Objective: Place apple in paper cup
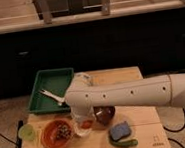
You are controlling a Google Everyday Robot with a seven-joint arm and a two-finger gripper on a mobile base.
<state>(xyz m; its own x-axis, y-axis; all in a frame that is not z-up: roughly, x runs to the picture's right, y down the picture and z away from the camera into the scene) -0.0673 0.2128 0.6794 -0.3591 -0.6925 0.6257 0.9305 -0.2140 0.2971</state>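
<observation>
Lower centre: the gripper point(84, 117) hangs over the paper cup point(82, 132), the apple point(86, 123) at the cup's mouth; whether the gripper is open or closed cannot be told.

text: none legible | table mark point(155, 143): perhaps print | gripper point(83, 115): over paper cup point(81, 130)

Light warm and rather dim, coming from overhead. The white arm point(133, 94) is the brightest surface, its top face near washed out and its underside shaded. The gripper point(82, 116) hangs below the arm's bend, over the paper cup point(82, 131), in that shade. The table point(147, 125) is evenly lit with soft shadows. The cabinets point(132, 38) behind are almost black.
</observation>
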